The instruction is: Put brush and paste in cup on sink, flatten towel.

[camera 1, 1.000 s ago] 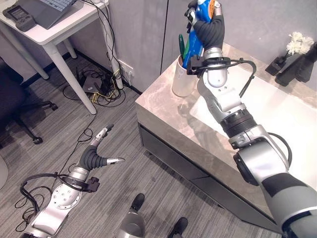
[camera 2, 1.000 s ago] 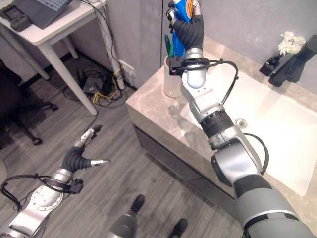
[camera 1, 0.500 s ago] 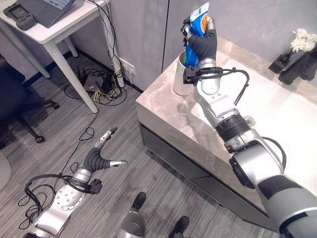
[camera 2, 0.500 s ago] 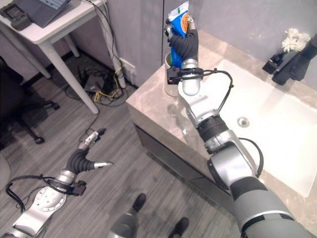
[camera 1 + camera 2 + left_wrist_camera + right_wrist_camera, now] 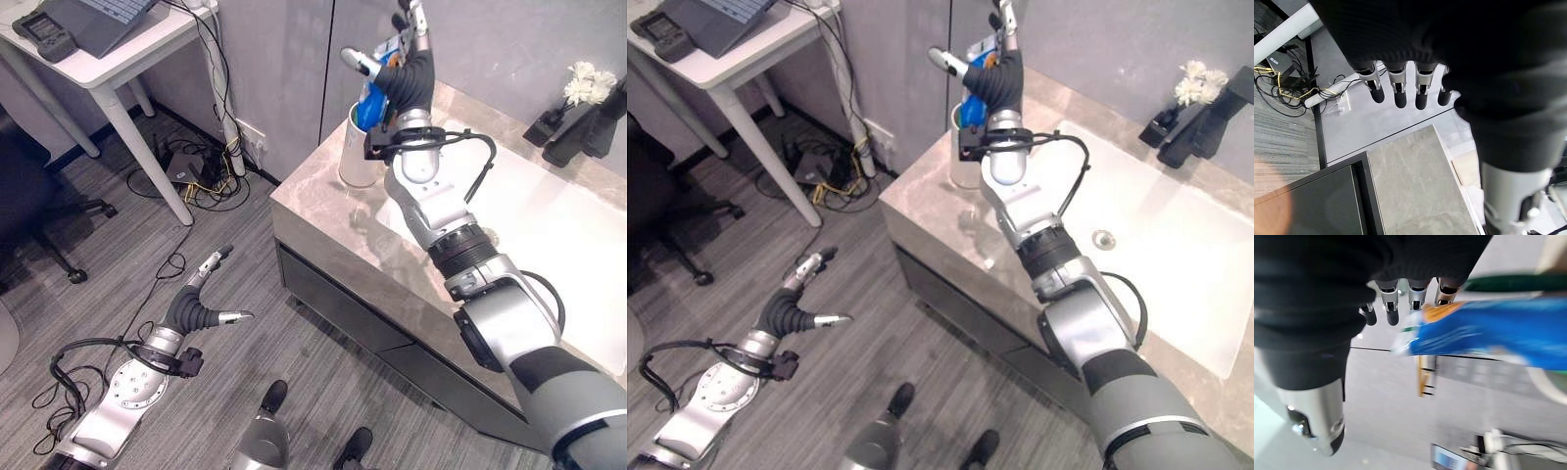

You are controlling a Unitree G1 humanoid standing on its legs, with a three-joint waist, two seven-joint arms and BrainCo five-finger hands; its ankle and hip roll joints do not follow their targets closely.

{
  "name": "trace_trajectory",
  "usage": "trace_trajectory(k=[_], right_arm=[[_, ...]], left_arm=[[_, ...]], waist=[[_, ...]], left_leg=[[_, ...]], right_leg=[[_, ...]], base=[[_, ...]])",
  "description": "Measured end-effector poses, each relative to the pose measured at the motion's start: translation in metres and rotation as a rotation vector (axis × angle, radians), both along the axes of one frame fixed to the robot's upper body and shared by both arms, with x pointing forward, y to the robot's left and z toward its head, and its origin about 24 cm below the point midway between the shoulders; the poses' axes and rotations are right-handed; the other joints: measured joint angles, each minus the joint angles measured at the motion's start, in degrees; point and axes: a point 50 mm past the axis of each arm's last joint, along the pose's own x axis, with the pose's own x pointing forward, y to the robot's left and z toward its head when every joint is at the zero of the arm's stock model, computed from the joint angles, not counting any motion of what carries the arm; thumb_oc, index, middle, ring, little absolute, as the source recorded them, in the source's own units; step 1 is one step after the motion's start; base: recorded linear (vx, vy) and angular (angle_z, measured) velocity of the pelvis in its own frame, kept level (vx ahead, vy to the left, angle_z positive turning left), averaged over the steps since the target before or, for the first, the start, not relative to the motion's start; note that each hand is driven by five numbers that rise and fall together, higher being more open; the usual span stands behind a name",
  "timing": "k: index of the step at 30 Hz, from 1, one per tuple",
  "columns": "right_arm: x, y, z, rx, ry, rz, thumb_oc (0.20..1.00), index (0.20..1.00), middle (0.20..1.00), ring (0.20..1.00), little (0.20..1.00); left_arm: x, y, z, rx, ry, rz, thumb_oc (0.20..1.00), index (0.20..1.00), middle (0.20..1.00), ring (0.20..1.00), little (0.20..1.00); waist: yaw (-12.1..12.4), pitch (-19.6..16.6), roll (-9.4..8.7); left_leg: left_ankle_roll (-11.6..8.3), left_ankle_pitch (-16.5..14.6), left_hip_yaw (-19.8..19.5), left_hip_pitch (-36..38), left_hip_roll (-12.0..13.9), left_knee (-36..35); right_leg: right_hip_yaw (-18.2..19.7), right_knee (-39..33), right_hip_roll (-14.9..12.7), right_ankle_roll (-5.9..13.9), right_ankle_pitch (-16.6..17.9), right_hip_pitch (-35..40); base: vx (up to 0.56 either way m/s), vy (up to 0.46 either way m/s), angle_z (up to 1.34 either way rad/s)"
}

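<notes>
Above cup point(image 5: 359, 152) at surface's 11 o'clock corner: right hand point(image 5: 404, 70) spread open, holding nothing; blue paste point(image 5: 373, 106) standing in cup. Lift straight up, avoid tipping cup. Left hand point(image 5: 201, 306) low, relaxed open, empty.

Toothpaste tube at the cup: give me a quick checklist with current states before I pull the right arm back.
1. Toothpaste tube in the cup: ok, lower end inside.
2. Right hand released: ok, fingers spread open.
3. Green toothbrush in cup: ok; it shows beside the tube.
4. Cup upright on the counter: ok.
5. Left hand clear: ok, open, low over the floor.
6. Towel flattened: cannot tell.
</notes>
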Motion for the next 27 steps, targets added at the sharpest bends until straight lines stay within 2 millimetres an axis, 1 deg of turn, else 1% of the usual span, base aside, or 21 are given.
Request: trace_trajectory(k=[4, 9, 10, 11, 12, 14, 15, 16, 17, 18, 20, 22, 23, 25, 27], right_arm=[[-0.009, -0.002, 0.011, 0.042, -0.057, 0.010, 1.000, 1.000, 1.000, 1.000, 1.000], [-0.021, -0.006, 0.017, 0.054, -0.132, -0.007, 1.000, 1.000, 1.000, 1.000, 1.000], [-0.023, -0.008, 0.019, 0.046, -0.149, -0.019, 1.000, 1.000, 1.000, 1.000, 1.000], [-0.029, -0.016, 0.023, 0.014, -0.203, -0.064, 1.000, 1.000, 1.000, 1.000, 1.000], [-0.032, -0.020, 0.025, -0.007, -0.227, -0.088, 1.000, 1.000, 1.000, 1.000, 1.000], [-0.033, -0.033, 0.028, -0.011, -0.253, -0.155, 1.000, 1.000, 1.000, 1.000, 1.000], [-0.046, -0.066, 0.039, -0.041, -0.329, -0.269, 1.000, 1.000, 1.000, 1.000, 1.000], [-0.056, -0.084, 0.046, -0.032, -0.379, -0.337, 1.000, 1.000, 1.000, 1.000, 1.000], [-0.070, -0.097, 0.052, -0.026, -0.440, -0.384, 1.000, 1.000, 1.000, 1.000, 1.000], [-0.085, -0.107, 0.055, -0.041, -0.496, -0.409, 1.000, 1.000, 1.000, 1.000, 1.000], [-0.099, -0.118, 0.061, -0.060, -0.569, -0.453, 1.000, 1.000, 1.000, 1.000, 1.000], [-0.110, -0.130, 0.058, -0.070, -0.599, -0.490, 1.000, 1.000, 1.000, 1.000, 1.000], [-0.114, -0.143, 0.046, -0.091, -0.582, -0.526, 1.000, 1.000, 1.000, 1.000, 1.000], [-0.113, -0.153, 0.032, -0.112, -0.531, -0.559, 1.000, 1.000, 1.000, 1.000, 1.000], [-0.113, -0.165, 0.015, -0.119, -0.470, -0.600, 1.000, 1.000, 1.000, 1.000, 1.000]], left_arm=[[-0.002, -0.006, -0.005, 0.005, 0.022, -0.024, 1.000, 1.000, 1.000, 1.000, 1.000], [0.001, -0.006, -0.003, 0.009, 0.012, -0.026, 1.000, 1.000, 1.000, 1.000, 1.000], [0.001, -0.007, -0.002, 0.011, 0.008, -0.028, 1.000, 1.000, 1.000, 1.000, 1.000], [0.002, -0.007, -0.001, 0.029, -0.001, -0.031, 1.000, 1.000, 1.000, 1.000, 1.000], [0.002, -0.007, -0.001, 0.037, -0.002, -0.032, 1.000, 1.000, 1.000, 1.000, 1.000], [0.002, -0.007, -0.001, 0.038, -0.003, -0.032, 1.000, 1.000, 1.000, 1.000, 1.000], [0.001, -0.009, 0.001, 0.035, -0.016, -0.036, 1.000, 1.000, 1.000, 1.000, 1.000], [-0.001, -0.010, 0.000, 0.024, -0.013, -0.031, 1.000, 1.000, 1.000, 1.000, 1.000], [-0.002, -0.012, -0.005, 0.003, 0.001, -0.021, 1.000, 1.000, 1.000, 1.000, 1.000], [-0.003, -0.015, -0.007, -0.012, 0.007, -0.019, 1.000, 1.000, 1.000, 1.000, 1.000], [-0.004, -0.017, -0.011, -0.009, 0.019, -0.013, 1.000, 1.000, 1.000, 1.000, 1.000], [-0.004, -0.018, -0.012, -0.019, 0.022, -0.011, 1.000, 1.000, 1.000, 1.000, 1.000], [-0.005, -0.019, -0.014, -0.036, 0.025, -0.005, 1.000, 1.000, 1.000, 1.000, 1.000], [-0.009, -0.020, -0.018, -0.043, 0.046, -0.004, 1.000, 1.000, 1.000, 1.000, 1.000], [-0.011, -0.020, -0.021, -0.042, 0.060, -0.006, 1.000, 1.000, 1.000, 1.000, 1.000]], waist=[[0.0, 0.0, -0.06], [-0.4, 0.1, -0.08], [-0.4, 0.1, -0.08], [-0.5, 0.1, -0.10], [-0.5, 0.1, -0.10], [-0.8, 0.1, -0.07], [-1.2, 0.2, -0.07], [-1.3, 0.2, -0.02], [-1.7, 0.3, 0.17], [-1.9, 0.4, 0.27], [-3.6, 0.3, 0.28], [-4.6, 0.3, 0.23], [-5.5, 0.1, 0.61], [-6.6, -0.3, 1.38], [-7.3, -0.7, 2.28]], left_leg=[[0.00, 0.0, 0.3, 0.5, 0.1, 0.2], [-0.02, 0.0, 1.3, 3.1, 0.2, -0.2], [-0.02, 0.0, 1.4, 3.1, 0.3, -0.2], [-0.01, 0.0, 1.6, 3.2, 0.5, -0.1], [-0.01, 0.0, 1.8, 3.6, 0.6, -0.1], [-0.01, 0.0, 2.0, 4.9, 0.7, -0.3], [0.06, -0.1, 1.8, 5.7, 0.9, -0.6], [0.08, 0.0, 1.8, 6.4, 0.9, -1.0], [0.18, 0.1, 1.9, 7.2, 0.7, -1.2], [0.26, 0.0, 1.9, 7.6, 0.6, -1.3], [0.33, 0.0, 2.2, 8.1, 0.6, -1.1], [0.35, 0.0, 2.4, 8.1, 0.5, -1.2], [0.38, 0.0, 3.2, 8.3, 0.6, -1.1], [0.39, 0.0, 3.5, 8.4, 0.7, -1.1], [0.45, -0.1, 3.7, 8.6, 0.9, -1.1]], right_leg=[[0.3, 0.1, 0.1, -0.10, 0.3, 0.4], [1.4, -0.1, 0.1, -0.10, 0.3, 2.2], [1.5, -0.1, 0.1, -0.13, 0.4, 2.2], [1.7, 0.0, 0.2, -0.22, 0.6, 2.3], [1.9, 0.0, 0.3, -0.27, 0.7, 2.4], [2.3, -0.1, 0.4, -0.32, 0.7, 3.6], [2.0, -0.1, 0.4, -0.18, 0.6, 4.5], [1.9, -0.1, 0.4, -0.16, 0.6, 5.0], [2.0, -0.1, 0.2, -0.09, 0.5, 5.6], [2.0, -0.1, 0.1, 0.02, 0.4, 6.2], [2.6, -0.1, 0.2, -0.04, 0.5, 6.3], [2.9, 0.3, 0.2, -0.20, 0.7, 6.2], [3.3, 0.3, 0.3, -0.27, 0.8, 6.2], [3.6, 0.3, 0.3, -0.28, 0.8, 6.1], [3.8, 0.3, 0.5, -0.28, 0.9, 6.0]], base=[[-0.05, -0.024, -0.04], [-0.04, -0.015, -0.11], [-0.07, -0.030, -0.10], [-0.05, -0.022, -0.09], [-0.05, -0.027, -0.12], [0.00, -0.024, -0.06], [-0.01, -0.019, 0.06], [-0.02, 0.019, 0.08], [0.00, 0.000, 0.00], [0.00, 0.021, -0.06], [0.00, 0.024, -0.10], [-0.01, 0.017, -0.11], [-0.01, 0.010, -0.17], [-0.02, 0.006, -0.10], [-0.01, 0.001, -0.03]])
